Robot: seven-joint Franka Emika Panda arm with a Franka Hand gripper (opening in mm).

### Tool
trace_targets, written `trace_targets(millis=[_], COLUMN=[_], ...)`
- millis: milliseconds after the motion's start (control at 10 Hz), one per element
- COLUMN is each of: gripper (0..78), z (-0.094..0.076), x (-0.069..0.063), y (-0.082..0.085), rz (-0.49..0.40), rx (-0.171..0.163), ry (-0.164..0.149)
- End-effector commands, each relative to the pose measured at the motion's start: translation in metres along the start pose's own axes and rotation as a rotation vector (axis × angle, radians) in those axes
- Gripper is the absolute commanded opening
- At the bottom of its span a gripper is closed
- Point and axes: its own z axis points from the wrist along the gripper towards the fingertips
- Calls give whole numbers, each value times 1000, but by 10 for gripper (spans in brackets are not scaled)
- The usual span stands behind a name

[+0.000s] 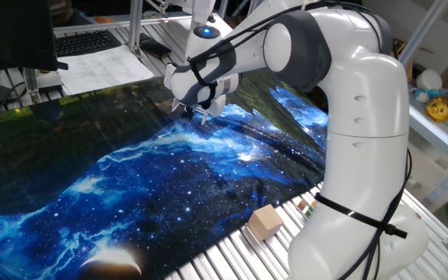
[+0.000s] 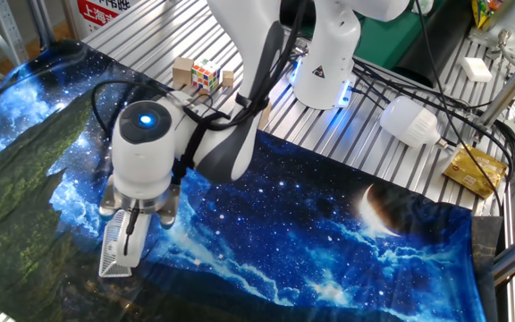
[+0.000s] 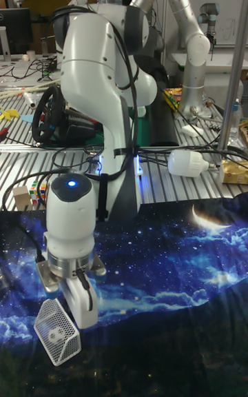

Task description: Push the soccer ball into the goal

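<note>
The goal [image 3: 65, 350] is a small white mesh frame lying on the galaxy-print cloth [image 2: 329, 241]. In the tall fixed view a tiny white ball with dark marks, the soccer ball [image 3: 55, 333], shows faintly through its net, inside the frame. My gripper [image 3: 84, 314] points straight down with its fingers together, right against the goal's open side. In the other fixed view the gripper [image 2: 130, 234] is low beside the goal [image 2: 113, 259]. In one fixed view the gripper [image 1: 198, 117] sits low over the cloth's far edge, and goal and ball are hidden behind it.
A puzzle cube [image 2: 206, 73] and small wooden blocks [image 2: 182, 72] stand on the slatted table behind the cloth. Another wooden block [image 1: 264, 221] lies near the robot base. A white bulb-shaped object [image 2: 409, 121] and a yellow pack [image 2: 474, 170] lie at the right.
</note>
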Motion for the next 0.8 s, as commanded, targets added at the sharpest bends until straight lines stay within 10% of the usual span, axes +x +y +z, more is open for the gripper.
trace_targets(millis=[100,800], gripper=[0,0], z=[-15,-65], x=[17,73], y=[4,-1], rz=[33,-213], rx=[-4,-15], ry=[67,114])
